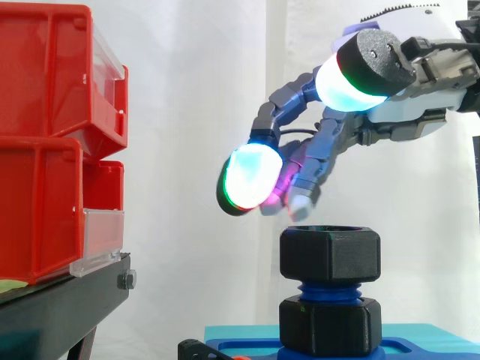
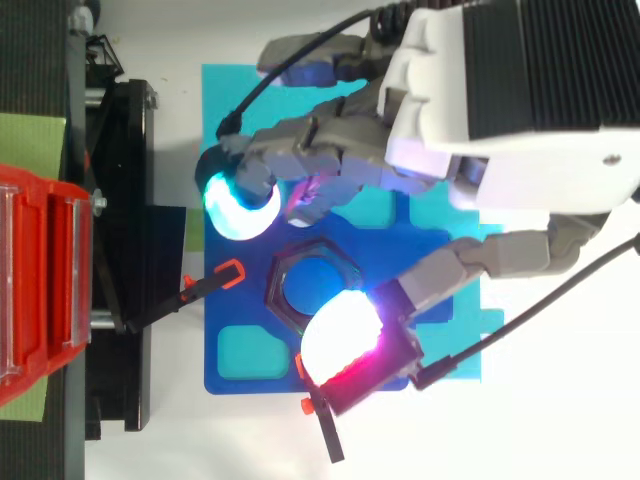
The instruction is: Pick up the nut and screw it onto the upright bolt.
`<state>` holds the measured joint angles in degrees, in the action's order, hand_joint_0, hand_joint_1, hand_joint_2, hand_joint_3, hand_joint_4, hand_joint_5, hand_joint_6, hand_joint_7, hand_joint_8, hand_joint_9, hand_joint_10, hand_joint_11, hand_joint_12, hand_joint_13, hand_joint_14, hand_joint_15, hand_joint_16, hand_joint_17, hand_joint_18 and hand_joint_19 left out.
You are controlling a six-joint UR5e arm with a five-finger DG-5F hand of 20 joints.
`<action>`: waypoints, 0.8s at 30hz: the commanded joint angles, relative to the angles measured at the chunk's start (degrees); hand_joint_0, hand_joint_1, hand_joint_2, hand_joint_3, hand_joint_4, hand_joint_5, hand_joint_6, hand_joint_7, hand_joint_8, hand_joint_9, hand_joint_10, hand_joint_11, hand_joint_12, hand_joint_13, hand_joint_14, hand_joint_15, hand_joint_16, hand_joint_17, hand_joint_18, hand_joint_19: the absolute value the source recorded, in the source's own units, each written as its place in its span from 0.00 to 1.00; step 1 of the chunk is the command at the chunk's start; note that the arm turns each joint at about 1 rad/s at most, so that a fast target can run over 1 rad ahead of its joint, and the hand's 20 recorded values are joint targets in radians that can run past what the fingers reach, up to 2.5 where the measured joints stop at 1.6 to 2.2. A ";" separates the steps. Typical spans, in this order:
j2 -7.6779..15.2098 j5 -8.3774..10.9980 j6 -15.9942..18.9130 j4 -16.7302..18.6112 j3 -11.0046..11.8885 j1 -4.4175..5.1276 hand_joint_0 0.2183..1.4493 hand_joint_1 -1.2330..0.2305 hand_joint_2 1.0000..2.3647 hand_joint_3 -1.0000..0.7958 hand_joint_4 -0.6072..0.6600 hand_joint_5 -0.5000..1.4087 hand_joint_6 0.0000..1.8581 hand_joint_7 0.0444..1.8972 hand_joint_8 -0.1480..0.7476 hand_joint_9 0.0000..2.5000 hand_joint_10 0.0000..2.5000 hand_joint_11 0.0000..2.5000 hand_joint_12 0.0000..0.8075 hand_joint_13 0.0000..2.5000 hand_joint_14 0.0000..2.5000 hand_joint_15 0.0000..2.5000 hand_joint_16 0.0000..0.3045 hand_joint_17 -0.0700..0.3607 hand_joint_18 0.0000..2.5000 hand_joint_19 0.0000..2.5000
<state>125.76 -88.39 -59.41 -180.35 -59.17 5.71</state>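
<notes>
Now, with your empty hand spread above the nut, grip its flats evenly and turn it level.

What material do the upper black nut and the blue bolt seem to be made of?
The upper nut looks like matte black plastic: dull faces, softly rounded edges and no metallic shine. The bolt looks like plastic too: its thick threads are a saturated, even blue with a slight sheen. The look alone cannot confirm either.
</notes>
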 commanded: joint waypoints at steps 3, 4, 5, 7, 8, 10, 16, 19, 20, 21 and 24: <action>0.02 0.50 -0.09 0.26 -0.07 0.97 0.21 0.53 0.00 0.28 0.62 0.17 0.27 0.31 0.45 0.27 0.00 0.00 0.38 0.13 0.00 0.00 0.11 0.33 0.00 0.00; 0.02 0.59 -0.09 0.26 -0.16 1.24 0.21 0.53 0.00 0.28 0.62 0.17 0.27 0.31 0.44 0.26 0.00 0.00 0.39 0.12 0.00 0.00 0.11 0.33 0.00 0.00; 0.02 0.59 -0.09 0.35 -0.34 1.32 0.21 0.53 0.00 0.28 0.62 0.17 0.27 0.31 0.44 0.25 0.00 0.00 0.39 0.12 0.00 0.00 0.11 0.34 0.00 0.00; 0.02 0.67 0.00 0.87 -1.57 1.59 0.21 0.52 0.00 0.28 0.62 0.17 0.27 0.31 0.44 0.25 0.00 0.00 0.40 0.11 0.00 0.00 0.12 0.35 0.00 0.00; 0.02 0.76 0.00 1.31 -2.18 1.68 0.20 0.52 0.00 0.28 0.62 0.17 0.27 0.31 0.44 0.24 0.00 0.00 0.40 0.11 0.00 0.00 0.12 0.35 0.00 0.00; 0.02 0.85 0.00 2.89 -2.97 1.76 0.20 0.52 0.00 0.28 0.62 0.17 0.27 0.30 0.44 0.24 0.00 0.00 0.40 0.11 0.00 0.00 0.12 0.36 0.00 0.00; 0.02 0.94 0.00 5.71 -3.76 1.85 0.20 0.52 0.00 0.28 0.63 0.17 0.27 0.31 0.45 0.24 0.00 0.00 0.41 0.12 0.00 0.00 0.12 0.36 0.00 0.00; 0.02 0.94 0.00 5.36 -3.76 1.85 0.20 0.52 0.00 0.28 0.63 0.17 0.27 0.31 0.45 0.24 0.00 0.00 0.41 0.12 0.00 0.00 0.13 0.36 0.00 0.00; 0.02 0.94 0.00 5.27 -3.76 1.85 0.20 0.52 0.00 0.28 0.63 0.17 0.27 0.31 0.45 0.24 0.00 0.00 0.41 0.12 0.00 0.00 0.13 0.36 0.00 0.00; 0.02 0.94 0.00 5.18 -3.76 1.85 0.20 0.52 0.00 0.28 0.63 0.17 0.27 0.31 0.45 0.24 0.00 0.00 0.41 0.12 0.00 0.00 0.13 0.36 0.00 0.00; 0.02 0.94 0.00 4.92 -3.76 1.85 0.19 0.52 0.00 0.28 0.62 0.17 0.27 0.31 0.45 0.23 0.00 0.00 0.42 0.10 0.00 0.00 0.13 0.37 0.00 0.00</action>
<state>125.77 -87.45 -59.41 -175.17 -62.90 7.56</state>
